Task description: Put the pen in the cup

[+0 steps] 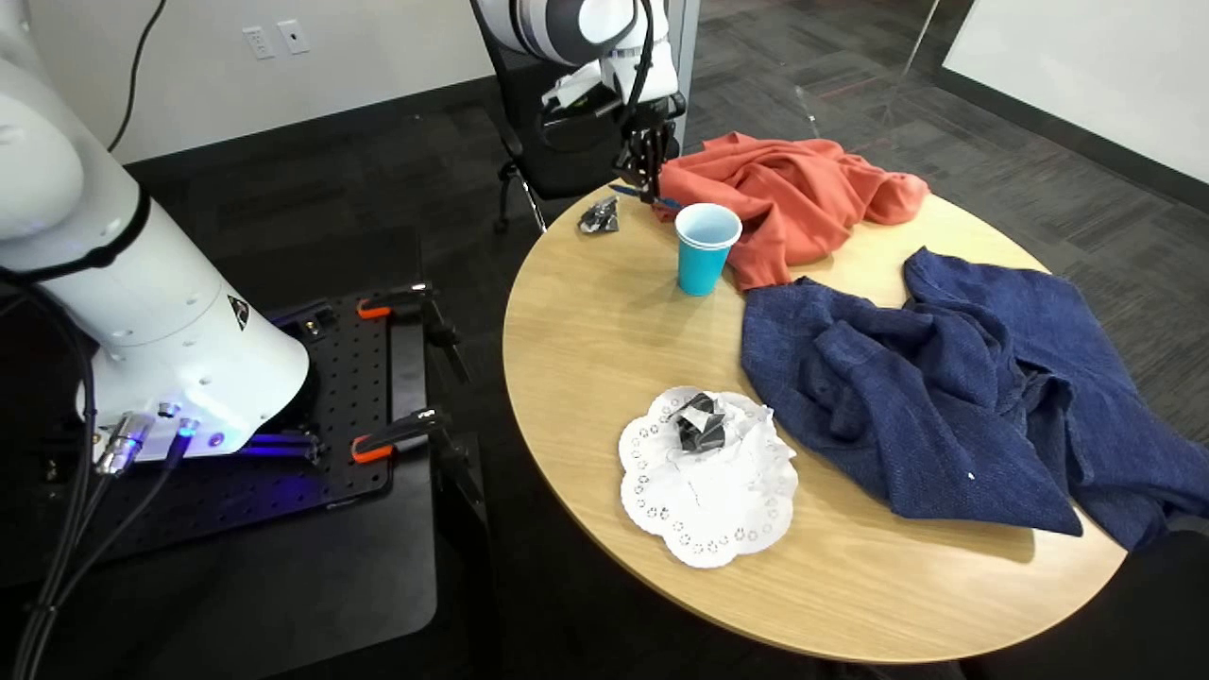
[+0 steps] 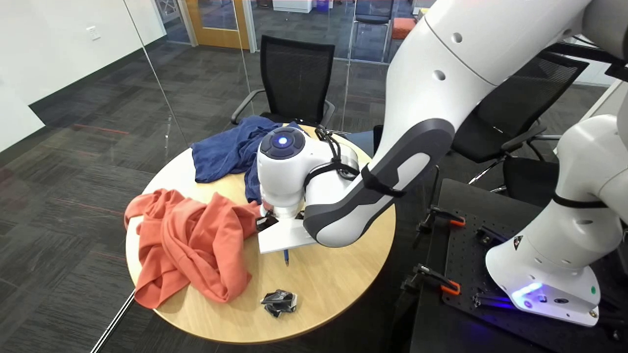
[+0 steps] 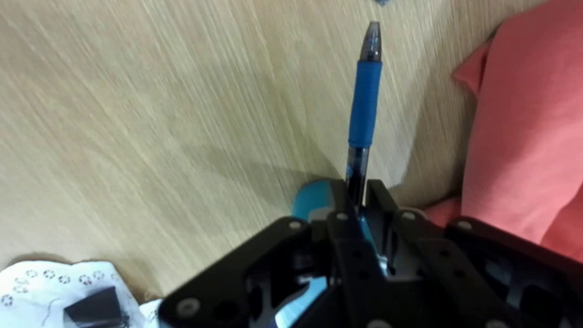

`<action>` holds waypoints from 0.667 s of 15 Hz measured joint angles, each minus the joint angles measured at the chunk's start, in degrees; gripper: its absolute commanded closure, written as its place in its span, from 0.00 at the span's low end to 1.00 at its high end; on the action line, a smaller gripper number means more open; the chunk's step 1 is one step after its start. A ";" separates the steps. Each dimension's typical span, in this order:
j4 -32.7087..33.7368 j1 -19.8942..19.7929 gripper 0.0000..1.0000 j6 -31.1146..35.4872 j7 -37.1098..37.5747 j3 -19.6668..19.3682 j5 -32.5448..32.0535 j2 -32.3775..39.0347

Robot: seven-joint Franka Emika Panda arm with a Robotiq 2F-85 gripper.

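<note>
As a white robot arm (image 2: pixel 427 88) reaches in from a black stand (image 1: pixel 312 586), its wrist bends low over a round wooden table (image 1: pixel 586 331). Beyond the tabletop, in an exterior view, stands a black mesh-backed chair (image 2: pixel 297 78). A navy cloth (image 1: pixel 897 406) lies in heavy folds and droops past the table's rim, with an orange-red cloth (image 1: pixel 784 189) bunched next to it. Near the navy cloth rests a white scalloped doily (image 1: pixel 708 524), partly rumpled, its border patterned with small rings. The black gripper (image 3: pixel 357 191) hangs above the table on the side with the orange-red cloth, its two fingers nearly together. Upright on the wood just beside that cloth is a light-blue cup (image 1: pixel 702 269), its whitish inside facing up; in the wrist view the gripper hides much of it. A black-and-silver scrap (image 1: pixel 701 438) sits crumpled on the doily, and a similar scrap (image 2: pixel 279 302) lies on bare wood. Pinched between the fingers is a blue pen (image 3: pixel 365 102), held crosswise with its dark tip pointing away from the cup and its back end near the cup's rim; whether that end is over the opening cannot be told.
</note>
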 measured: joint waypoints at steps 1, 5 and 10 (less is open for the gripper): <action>-0.08 0.54 0.96 -0.04 2.17 -0.95 -2.40 -0.90; -0.15 1.25 0.96 -1.45 10.43 -2.60 -12.13 -4.35; 0.10 1.18 0.96 -4.48 20.56 -2.59 -23.91 -7.05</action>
